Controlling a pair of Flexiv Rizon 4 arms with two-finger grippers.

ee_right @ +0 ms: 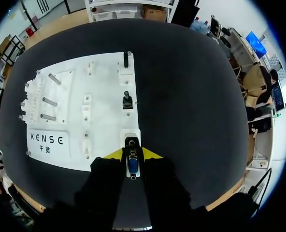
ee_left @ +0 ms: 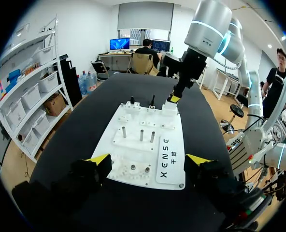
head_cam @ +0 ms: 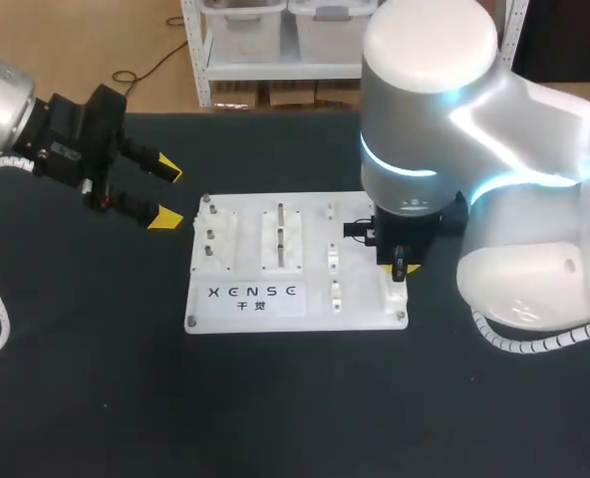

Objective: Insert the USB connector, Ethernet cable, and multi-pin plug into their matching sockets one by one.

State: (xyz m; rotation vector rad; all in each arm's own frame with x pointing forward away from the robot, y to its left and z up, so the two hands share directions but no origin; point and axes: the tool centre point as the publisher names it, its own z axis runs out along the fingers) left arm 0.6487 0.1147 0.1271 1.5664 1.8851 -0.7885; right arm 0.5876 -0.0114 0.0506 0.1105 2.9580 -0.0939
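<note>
The left claw (head_cam: 165, 194) hangs open above the dark tabletop (head_cam: 76, 378), just beside the left edge of the white socket board (head_cam: 360, 304). At the board's right edge, the head view mostly hides the right claw (head_cam: 402, 267) under its arm. The right wrist view shows it clamped on the blue-faced multi-pin plug (ee_right: 132, 165), with a socket (ee_right: 131, 141) just ahead.

Board (head_cam: 315, 289) at the middle of the table (head_cam: 96, 378), left gripper (head_cam: 167, 193) just off the board's left edge, right gripper (head_cam: 403, 267) over its right edge, multi-pin plug (ee_right: 132, 164) between the fingers, two connectors (ee_right: 127, 100) farther along that edge
</note>
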